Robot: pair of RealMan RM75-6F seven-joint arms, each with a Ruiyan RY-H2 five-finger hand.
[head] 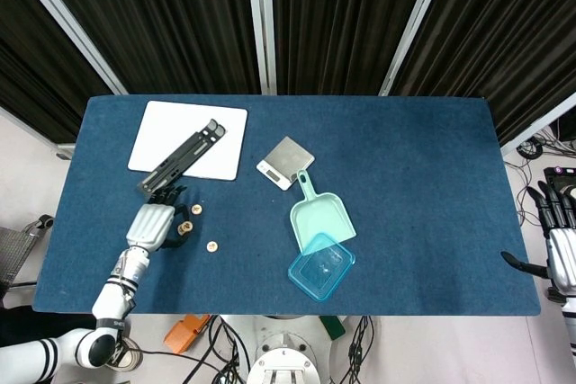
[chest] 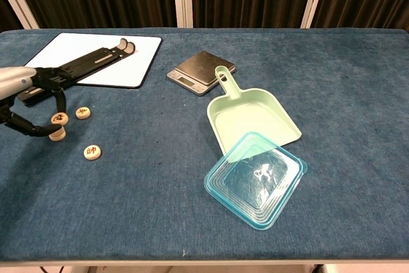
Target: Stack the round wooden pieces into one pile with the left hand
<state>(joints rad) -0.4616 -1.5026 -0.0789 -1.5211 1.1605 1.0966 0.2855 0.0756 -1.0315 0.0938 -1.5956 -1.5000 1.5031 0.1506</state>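
My left hand (head: 150,223) (chest: 25,80) is at the table's left side and pinches a round wooden piece (chest: 59,118) (head: 183,227) between thumb and a finger. It holds that piece right over a second one (chest: 57,135) lying on the cloth; I cannot tell if the two touch. Two more round pieces lie loose to the right: one further back (chest: 83,112) (head: 196,209), one nearer (chest: 92,151) (head: 212,245). Off the table's right edge hangs my right hand (head: 558,236), with its fingers apart and nothing in it.
A white board (head: 157,128) carrying a black folding stand (head: 184,157) lies just behind the left hand. A small scale (head: 285,162), a green dustpan (head: 321,215) and a blue clear lid (head: 320,267) occupy the middle of the blue table (head: 423,186).
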